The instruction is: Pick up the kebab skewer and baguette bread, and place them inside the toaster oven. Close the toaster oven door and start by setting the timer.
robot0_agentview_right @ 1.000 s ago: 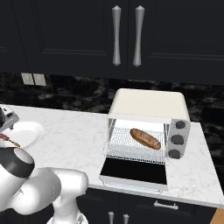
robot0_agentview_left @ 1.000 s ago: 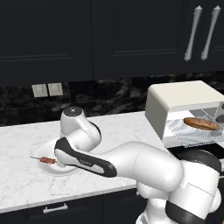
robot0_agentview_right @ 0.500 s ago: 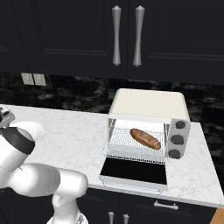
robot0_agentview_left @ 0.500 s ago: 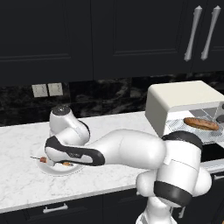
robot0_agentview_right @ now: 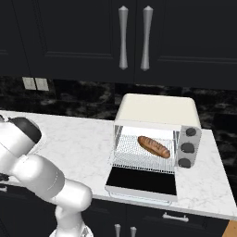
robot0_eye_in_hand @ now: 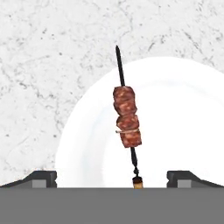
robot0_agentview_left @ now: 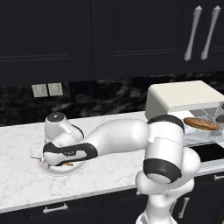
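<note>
**Bread in, skewer next**

One baguette [robot0_agentview_right: 153, 146] lies on the rack of the one oven [robot0_agentview_right: 157, 134], door [robot0_agentview_right: 142, 181] dropped open. One skewer [robot0_eye_in_hand: 126, 117] waits on a white plate [robot0_eye_in_hand: 183, 113] on the table [robot0_agentview_right: 83, 139]. The tool [robot0_eye_in_hand: 112, 177] hangs above it, jaws apart, empty. Left: skewer in, door shut, timer set.

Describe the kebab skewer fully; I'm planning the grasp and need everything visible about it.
The kebab skewer is a thin dark stick threaded with red-brown meat chunks bunched near its middle, with a small tan end piece. It lies flat on a white plate, its pointed tip overhanging the rim above the marble counter. Nothing grips it; the open gripper hangs above it.
</note>
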Controlling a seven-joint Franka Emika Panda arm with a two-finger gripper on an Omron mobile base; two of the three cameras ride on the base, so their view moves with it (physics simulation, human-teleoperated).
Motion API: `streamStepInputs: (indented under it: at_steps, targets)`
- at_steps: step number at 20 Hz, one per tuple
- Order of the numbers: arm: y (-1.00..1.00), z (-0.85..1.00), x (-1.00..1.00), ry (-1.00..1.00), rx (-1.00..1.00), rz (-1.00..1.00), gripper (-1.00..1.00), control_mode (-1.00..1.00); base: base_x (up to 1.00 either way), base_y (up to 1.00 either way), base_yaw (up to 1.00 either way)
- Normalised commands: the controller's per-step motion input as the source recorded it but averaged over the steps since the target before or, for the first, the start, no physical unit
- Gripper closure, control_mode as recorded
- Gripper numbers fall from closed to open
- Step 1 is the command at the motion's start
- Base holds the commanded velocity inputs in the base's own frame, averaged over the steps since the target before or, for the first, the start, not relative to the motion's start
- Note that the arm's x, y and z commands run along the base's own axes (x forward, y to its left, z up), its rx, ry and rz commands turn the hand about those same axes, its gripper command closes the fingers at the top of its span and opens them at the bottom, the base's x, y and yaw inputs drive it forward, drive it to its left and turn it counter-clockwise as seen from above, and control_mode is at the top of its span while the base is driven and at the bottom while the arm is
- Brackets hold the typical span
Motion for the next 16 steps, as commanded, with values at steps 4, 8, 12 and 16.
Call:
streamStepInputs:
  at_steps: [4,8,12,16]
  targets:
    - [0.31,-0.23,0.31,0.00,0.00,0.00,-1.00,-1.00,0.00,0.00,0.00]
    - [0.26,-0.26,0.16,0.00,0.00,0.00,-1.00,-1.00,0.00,0.00,0.00]
    - [0.28,-0.17,0.18,0.00,0.00,0.00,-1.00,-1.00,0.00,0.00,0.00]
    - [0.23,-0.12,0.15,0.00,0.00,-0.02,-1.00,-1.00,0.00,0.00,0.00]
